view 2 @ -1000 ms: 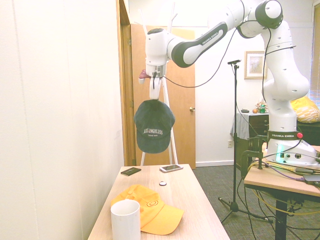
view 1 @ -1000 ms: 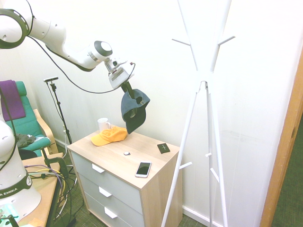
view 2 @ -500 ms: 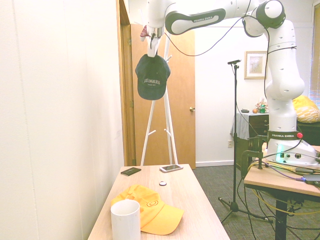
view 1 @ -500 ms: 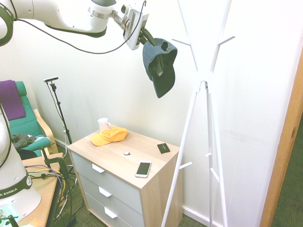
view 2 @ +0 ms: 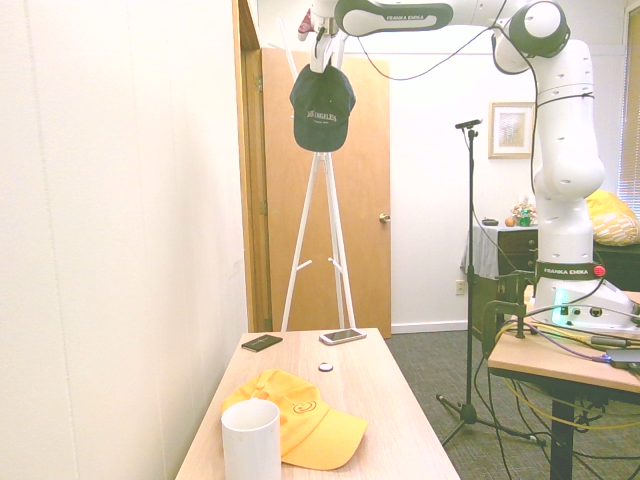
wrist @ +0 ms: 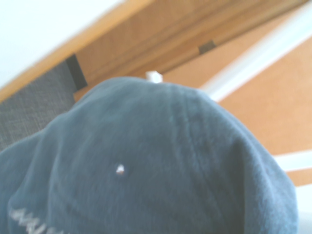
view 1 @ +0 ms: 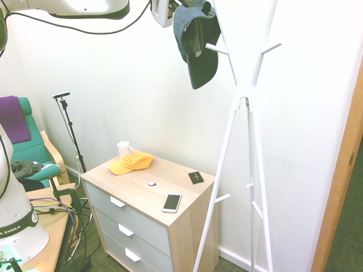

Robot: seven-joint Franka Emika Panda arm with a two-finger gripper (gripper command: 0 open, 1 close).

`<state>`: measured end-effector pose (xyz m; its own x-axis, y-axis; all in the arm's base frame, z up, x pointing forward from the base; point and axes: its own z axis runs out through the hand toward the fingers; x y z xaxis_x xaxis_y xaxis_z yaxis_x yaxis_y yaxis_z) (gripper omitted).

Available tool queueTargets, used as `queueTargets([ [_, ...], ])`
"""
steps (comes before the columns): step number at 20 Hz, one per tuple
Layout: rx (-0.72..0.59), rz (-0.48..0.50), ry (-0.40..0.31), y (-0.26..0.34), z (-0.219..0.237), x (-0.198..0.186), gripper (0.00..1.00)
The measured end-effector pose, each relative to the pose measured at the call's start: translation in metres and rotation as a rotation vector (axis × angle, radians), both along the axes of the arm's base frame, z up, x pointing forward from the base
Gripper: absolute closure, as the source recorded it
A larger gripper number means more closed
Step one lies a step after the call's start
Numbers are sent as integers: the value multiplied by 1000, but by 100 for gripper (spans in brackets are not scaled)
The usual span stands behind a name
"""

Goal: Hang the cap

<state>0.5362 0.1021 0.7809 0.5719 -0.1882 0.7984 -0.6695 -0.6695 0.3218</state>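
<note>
First exterior view: the dark navy-blue fabric baseball cap (view 1: 195, 42) hangs high up near the picture's top edge, dangling crown-side out with its curved brim pointing down, just beside the upper pegs of the tall white metal coat stand (view 1: 248, 113). One short peg overlaps the cap's open underside, though whether it touches the fabric cannot be told. The jaws (view 1: 182, 7) are clenched on the cap's back edge, mostly cut off by the frame. To hang it well, I judge the opening at the back should be carried over a peg tip and lowered until the peg bears the weight, and only then let go; releasing early would drop it toward the light wooden chest-of-drawers counter (view 1: 170, 187) below

Second exterior view: the cap (view 2: 322, 108) faces this camera, small white lettering across its front, brim lowest, suspended in front of the stand's crossing legs and the wooden door. It hangs limp and soft, so it will swing; a slow approach would help. An orange-yellow cap (view 2: 300, 418) lies untouched on the counter

Wrist view: blurred navy crown fills the picture, stitched seams and a small eyelet showing, with a white peg tip just beyond it
</note>
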Motion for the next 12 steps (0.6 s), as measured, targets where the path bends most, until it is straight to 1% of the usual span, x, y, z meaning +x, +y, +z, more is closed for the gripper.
queueTargets([
  [2,2,-15,6,-20,-7,1,100],
  [6,5,-24,51,-43,-40,0,100],
  [7,12,-26,61,-47,-50,-1,0],
  [12,24,-38,98,-52,-94,-9,0],
])
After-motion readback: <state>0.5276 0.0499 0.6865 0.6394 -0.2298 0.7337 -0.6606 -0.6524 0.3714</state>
